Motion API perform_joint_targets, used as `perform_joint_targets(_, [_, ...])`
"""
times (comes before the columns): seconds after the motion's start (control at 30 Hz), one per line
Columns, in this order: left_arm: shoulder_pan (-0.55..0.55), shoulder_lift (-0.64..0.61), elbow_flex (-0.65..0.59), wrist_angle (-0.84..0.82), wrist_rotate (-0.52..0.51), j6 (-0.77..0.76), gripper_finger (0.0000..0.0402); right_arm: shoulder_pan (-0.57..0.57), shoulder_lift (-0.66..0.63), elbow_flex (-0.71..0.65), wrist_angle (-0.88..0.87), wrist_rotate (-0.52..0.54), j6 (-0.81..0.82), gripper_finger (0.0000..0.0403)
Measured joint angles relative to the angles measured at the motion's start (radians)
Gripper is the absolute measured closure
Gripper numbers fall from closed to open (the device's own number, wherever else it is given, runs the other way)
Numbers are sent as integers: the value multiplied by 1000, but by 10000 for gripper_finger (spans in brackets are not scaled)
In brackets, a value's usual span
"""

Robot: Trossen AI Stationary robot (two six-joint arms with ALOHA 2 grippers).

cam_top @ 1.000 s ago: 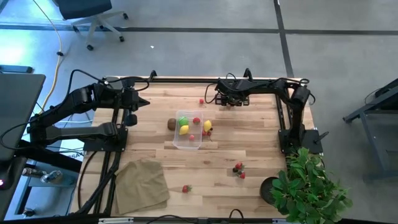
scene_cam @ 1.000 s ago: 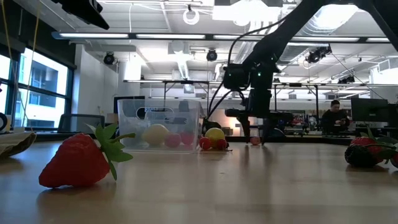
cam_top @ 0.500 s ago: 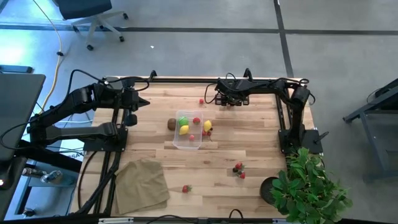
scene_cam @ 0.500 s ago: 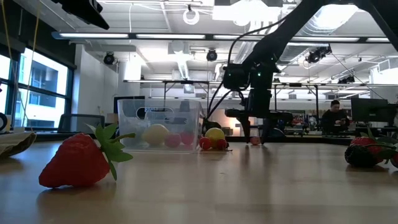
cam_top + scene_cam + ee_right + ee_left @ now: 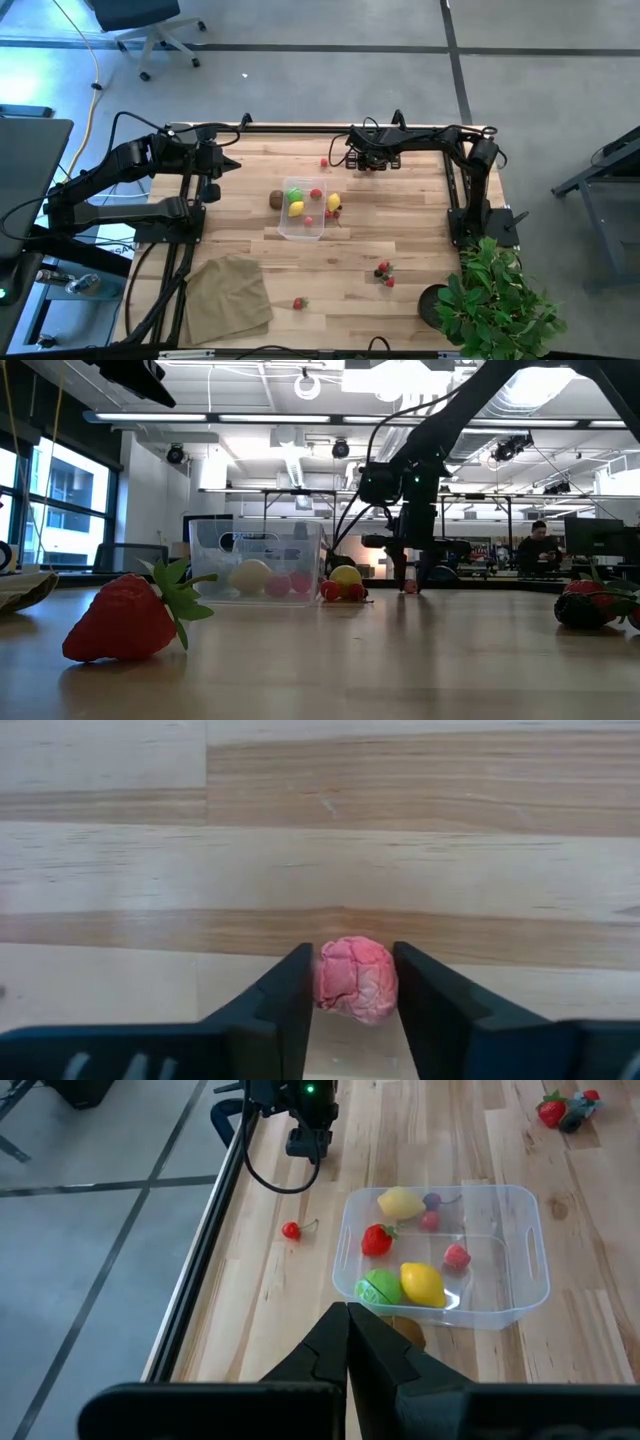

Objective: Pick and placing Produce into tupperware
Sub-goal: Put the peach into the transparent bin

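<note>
- High view: straight down over the whole worktop (image 5: 400,230).
- Low view: level at worktop height, facing the room.
- Left wrist view: overlooks the tupperware (image 5: 440,1255), shared with both.
- Right wrist view: close on the boards.

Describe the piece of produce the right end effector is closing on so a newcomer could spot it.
Start at the wooden table and go to its far edge, beyond the clear tupperware, where the right end effector points down at the boards. Between its two dark fingers sits a small pink raspberry. Unlike the smooth red cherry lying nearby, it is bumpy, paler and stemless.
</note>
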Motion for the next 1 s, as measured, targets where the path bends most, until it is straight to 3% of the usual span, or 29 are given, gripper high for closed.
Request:
perform_joint_targets(0.27, [0,0,0,0,0,0,401,0,0,0,4,-9,-3,292])
perform_joint_targets(0.57, [0,0,0,0,0,0,401,1,-1,88,-17,-112,-134,293])
perform_joint_targets(0.73, [0,0,0,0,0,0,401,4,-38,192,-78,-180,-257,293])
perform_joint_targets(1.0, [0,0,0,0,0,0,401,46,-190,357,-88,-159,-578,293])
